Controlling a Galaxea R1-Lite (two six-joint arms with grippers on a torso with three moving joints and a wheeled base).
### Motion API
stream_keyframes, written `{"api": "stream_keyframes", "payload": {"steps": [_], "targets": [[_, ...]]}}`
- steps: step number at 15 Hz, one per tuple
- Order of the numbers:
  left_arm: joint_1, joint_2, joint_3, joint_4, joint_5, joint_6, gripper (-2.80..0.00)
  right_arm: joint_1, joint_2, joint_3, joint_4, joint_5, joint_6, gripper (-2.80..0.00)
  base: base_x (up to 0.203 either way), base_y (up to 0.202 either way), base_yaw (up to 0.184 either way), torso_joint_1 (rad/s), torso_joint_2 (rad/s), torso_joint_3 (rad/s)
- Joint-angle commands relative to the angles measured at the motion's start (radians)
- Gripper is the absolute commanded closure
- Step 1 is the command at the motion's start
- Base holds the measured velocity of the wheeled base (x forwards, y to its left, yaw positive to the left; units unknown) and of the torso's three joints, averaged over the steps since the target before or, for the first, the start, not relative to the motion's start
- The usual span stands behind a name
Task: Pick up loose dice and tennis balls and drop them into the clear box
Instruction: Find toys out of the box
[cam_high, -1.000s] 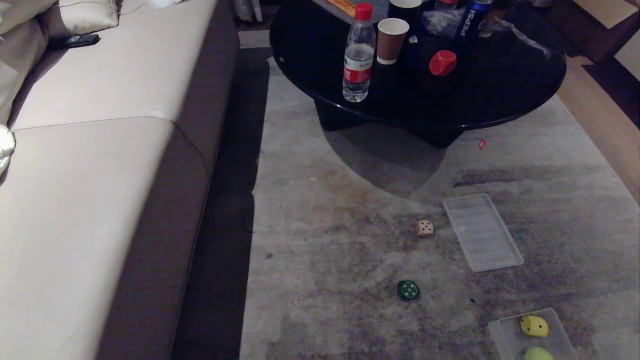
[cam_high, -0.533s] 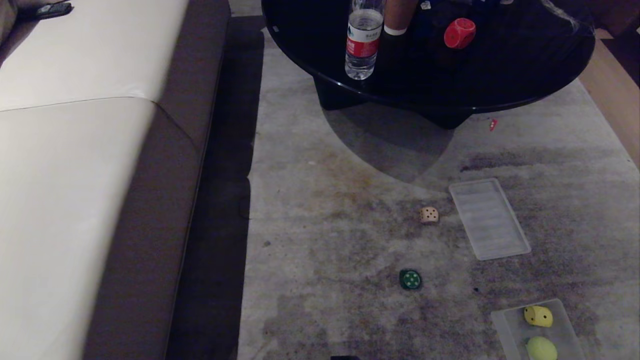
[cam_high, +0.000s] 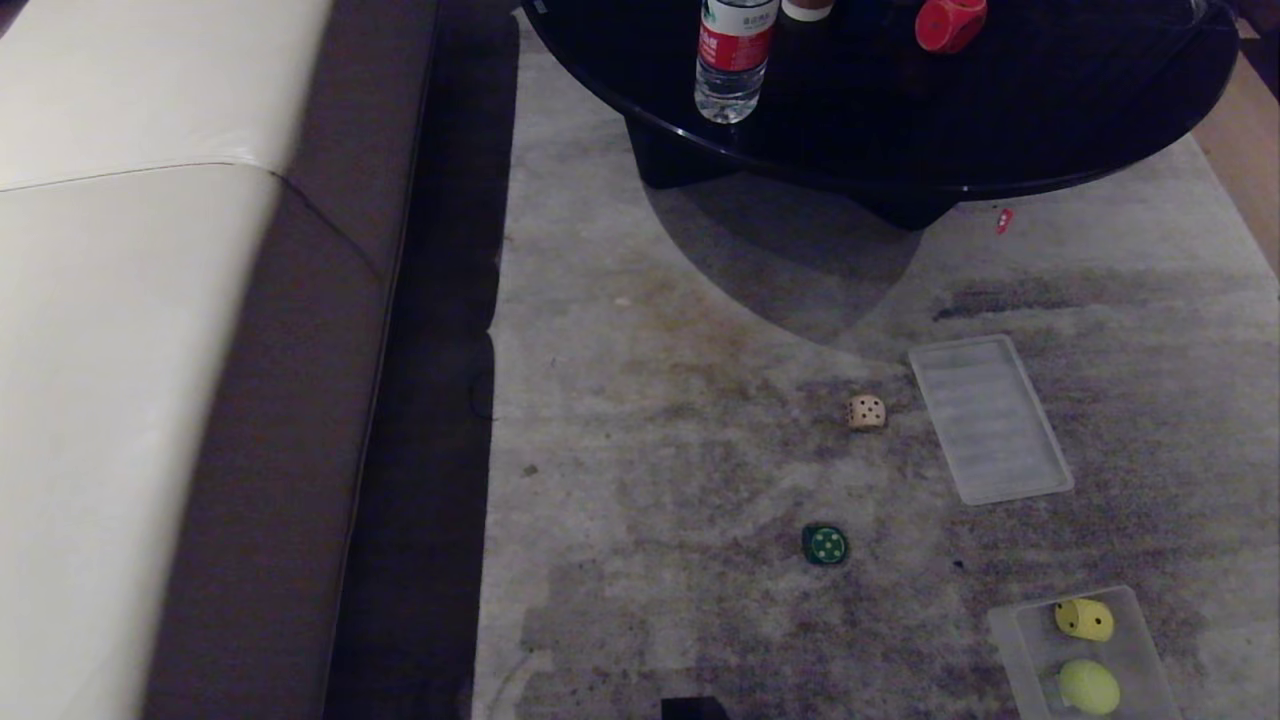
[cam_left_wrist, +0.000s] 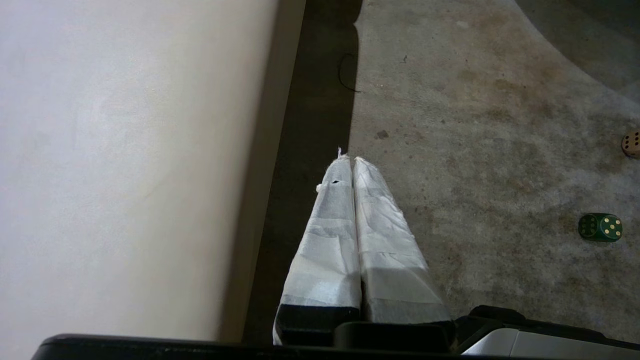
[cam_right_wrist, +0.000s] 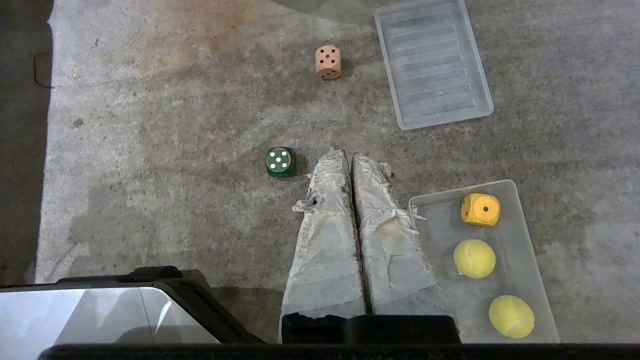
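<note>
**Survey over the rug: two dice loose, box part-filled**

Both arms parked, nothing in hand. My left gripper (cam_left_wrist: 352, 161) has its taped white fingers pressed together, empty, hanging over the rug edge beside the cream sofa (cam_high: 120, 330). My right gripper (cam_right_wrist: 350, 156) is likewise closed and empty, hanging above the rug between the dark green die and the box.

The shallow clear plastic box (cam_right_wrist: 520, 235), lower right of the right wrist frame, sits on the grey mottled rug (cam_high: 700, 400). Inside: a yellow rounded-corner die (cam_right_wrist: 480, 209) with dark pips, and two fuzzy yellow-green tennis balls (cam_right_wrist: 474, 258) in a row along its length. In the head frame the box shows lower right, cut by the edge.

Loose:
- Dark green die with pale pips (cam_high: 825, 545), five up, lower centre of the head frame, near the box.
- Beige die with dark pips (cam_high: 867, 412), centre right, just beside the flat ribbed translucent lid (cam_high: 990, 420), not touching.
- Red die (cam_high: 950, 22), top edge, on the round black table (cam_high: 1000, 150) near a clear water bottle (cam_high: 735, 60).

Judgement: green die is the nearest pick for the right arm; the red one needs a higher reach.
</note>
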Motion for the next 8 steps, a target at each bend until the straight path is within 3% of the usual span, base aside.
{"api": "stream_keyframes", "payload": {"steps": [1,4,8], "targets": [[0.001,0.000,0.000,0.000,0.001,-0.001,0.00,0.000,0.000,0.006,0.000,0.001,0.000,0.00,0.000,0.000,0.000,0.000,0.00,0.000],[0.001,0.001,0.000,0.000,0.001,-0.001,0.00,0.000,0.000,0.006,0.000,0.001,0.000,0.00,-0.035,0.000,0.000,0.001,0.00,-0.003],[0.001,0.001,0.000,0.001,0.001,-0.001,0.00,0.000,0.000,0.006,0.000,0.001,0.001,0.00,-0.178,0.000,-0.001,0.004,0.00,0.001]]}}
